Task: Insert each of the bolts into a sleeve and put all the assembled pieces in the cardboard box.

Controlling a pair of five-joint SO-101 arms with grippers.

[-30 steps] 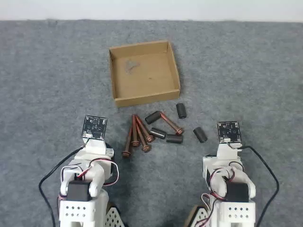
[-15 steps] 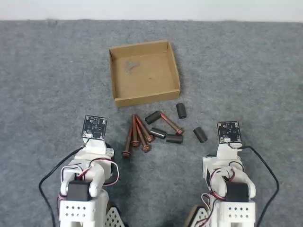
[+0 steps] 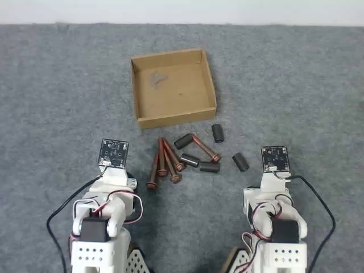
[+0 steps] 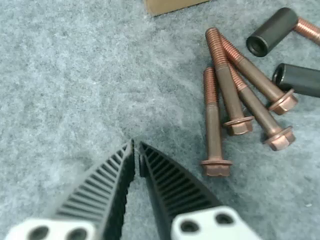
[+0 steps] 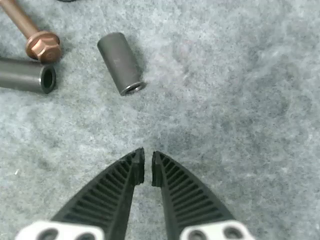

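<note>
Bolts (image 3: 165,161) lie in a loose fan of four on the grey tabletop (image 3: 57,91), between the two arms and just short of the cardboard box (image 3: 176,118), which holds no assembled piece. A fifth bolt (image 3: 206,148) lies aslant among the dark sleeves beside them. The left claw (image 4: 136,150) is closed on nothing, its tips almost meeting. The fan lies ahead of it and off toward the right arm's side, shafts pointing toward the box and heads nearest the arm. The left arm looks the nearer to it. The right claw (image 5: 146,162), likewise closed and empty, has a lone sleeve (image 5: 120,62) lying flat ahead of it, one open end turned its way.
</note>
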